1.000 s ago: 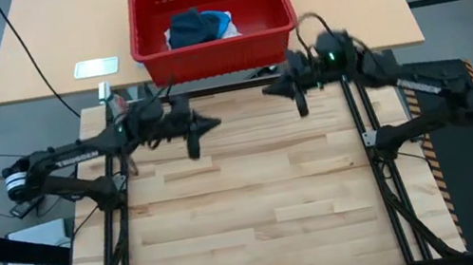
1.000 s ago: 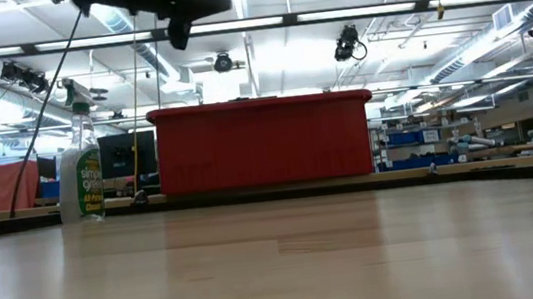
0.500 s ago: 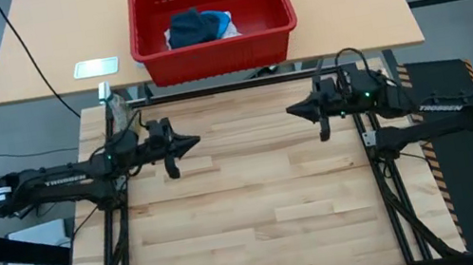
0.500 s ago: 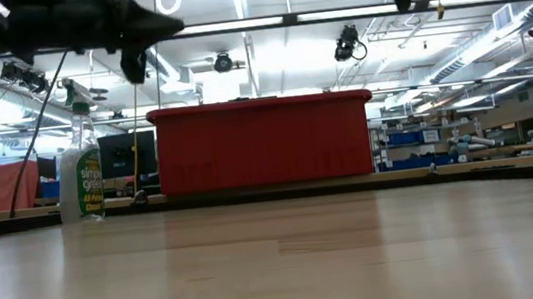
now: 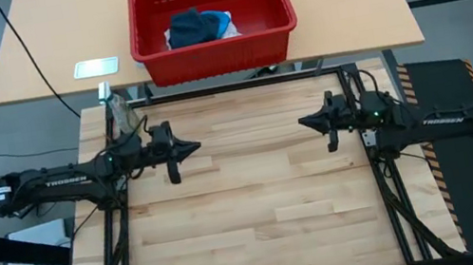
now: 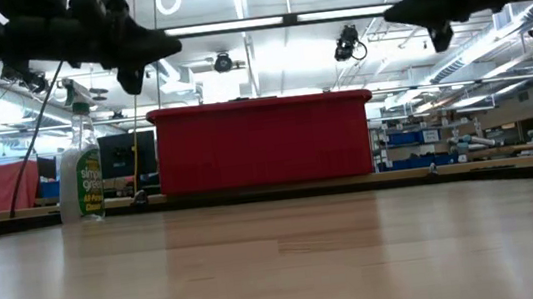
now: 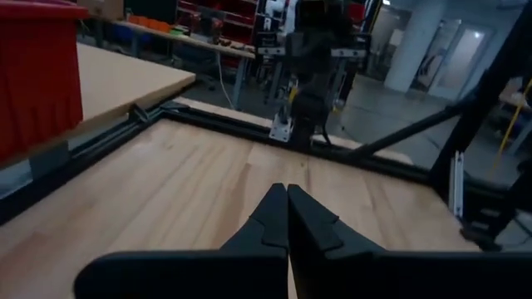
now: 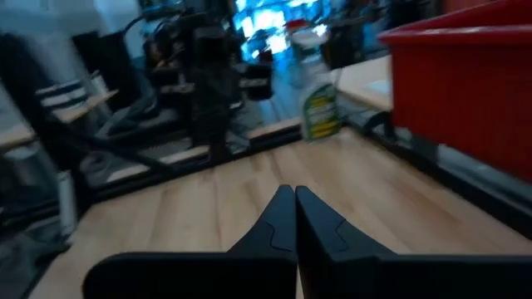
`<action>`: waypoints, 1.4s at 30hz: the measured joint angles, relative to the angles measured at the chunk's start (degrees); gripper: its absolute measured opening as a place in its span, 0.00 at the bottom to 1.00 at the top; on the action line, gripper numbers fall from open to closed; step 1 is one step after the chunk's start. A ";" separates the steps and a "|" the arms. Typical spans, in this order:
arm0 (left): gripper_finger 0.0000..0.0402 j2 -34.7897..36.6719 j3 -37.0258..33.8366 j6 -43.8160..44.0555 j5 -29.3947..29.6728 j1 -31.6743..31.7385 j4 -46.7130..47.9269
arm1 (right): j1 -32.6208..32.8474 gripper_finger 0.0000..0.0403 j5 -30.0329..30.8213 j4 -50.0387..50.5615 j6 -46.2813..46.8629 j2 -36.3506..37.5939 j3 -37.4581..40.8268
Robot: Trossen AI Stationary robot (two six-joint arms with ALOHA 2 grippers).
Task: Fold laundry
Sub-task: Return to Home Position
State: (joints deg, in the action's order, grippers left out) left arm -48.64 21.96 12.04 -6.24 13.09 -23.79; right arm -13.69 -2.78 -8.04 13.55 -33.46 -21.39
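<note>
Take the wooden surface (image 5: pixel 249 207) as a dial with 12 o'clock at its far edge. The left pincer (image 5: pixel 191 147) hangs at about 10 o'clock, clenched on nothing, its fingers (image 7: pixel 274 220) pressed together in the left wrist view. A second ago it was nearer the 12 o'clock edge. Over the last half-second it has hardly shifted, so that arm looks settled.

Beyond 12 o'clock, on the tan surface (image 5: pixel 350 7), the red basket (image 5: pixel 215 51) holds the laundry (image 5: pixel 197 25). A dark navy piece lies on top, with bright blue and a little white beside it; no grey shows.

The right pincer (image 5: pixel 306 123), at about 2 o'clock, is likewise clenched and empty. It has drawn back from beside the basket's front wall toward the 3 o'clock edge. With nothing left on the wooden surface, I judge the folding done and both arms parking.

The spray bottle (image 6: pixel 80 176) carries a green-lettered label I cannot read surely. White lettering on the left forearm (image 5: pixel 57 182) and right forearm (image 5: pixel 442 120) appears to read Trossen.
</note>
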 joint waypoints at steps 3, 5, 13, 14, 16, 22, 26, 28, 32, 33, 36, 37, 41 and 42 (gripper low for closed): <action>0.00 0.01 -0.46 -1.13 0.00 -0.63 0.71 | 1.64 0.00 4.20 0.92 -0.04 3.56 2.00; 0.00 0.62 -2.35 -0.77 -0.03 -0.86 0.91 | 2.74 0.00 6.70 3.85 -0.10 5.84 2.23; 0.00 2.44 -13.80 2.05 -0.05 -0.86 -20.23 | 6.97 0.00 10.85 16.07 0.40 12.81 2.32; 0.00 2.73 -14.78 1.85 -0.04 -0.86 -22.16 | 7.34 0.00 10.88 16.86 0.40 13.48 2.32; 0.00 3.42 -16.23 1.88 -0.03 -0.86 -24.12 | 7.87 0.00 11.16 17.64 0.31 14.60 2.39; 0.00 5.62 -17.90 2.07 -0.03 -1.10 -24.44 | 8.98 0.00 11.14 14.35 2.08 19.03 7.97; 0.00 6.66 -17.90 0.59 -1.21 -1.10 -23.61 | 9.96 0.00 11.11 8.46 4.28 22.16 12.43; 0.00 7.35 -17.90 0.41 -2.17 -1.10 -21.27 | 10.23 0.00 11.00 7.22 4.27 23.49 13.12; 0.00 8.79 -17.88 0.59 -2.39 -1.12 -15.97 | 10.58 0.00 10.84 10.45 2.91 25.38 13.16; 0.00 9.16 -17.88 0.54 -2.39 -1.12 -15.41 | 10.60 0.00 10.90 11.71 2.82 25.84 13.16; 0.00 9.93 -17.88 -0.58 -2.39 -1.12 -15.22 | 10.60 0.00 11.39 13.30 1.05 26.85 13.18; 0.00 10.12 -17.88 -1.11 -2.39 -1.12 -15.08 | 10.58 0.00 11.95 13.14 0.02 27.03 13.18; 0.00 10.19 -17.88 -2.08 -2.39 -1.12 -12.47 | 10.56 0.00 12.62 13.28 -2.61 27.15 13.18; 0.00 10.19 -17.88 -2.14 -2.39 -1.12 -11.83 | 10.56 0.00 12.52 13.28 -2.70 27.14 13.18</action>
State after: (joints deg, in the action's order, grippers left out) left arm -38.46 4.08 9.90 -8.62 11.97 -35.63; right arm -3.14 9.75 5.23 10.86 -6.33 -8.21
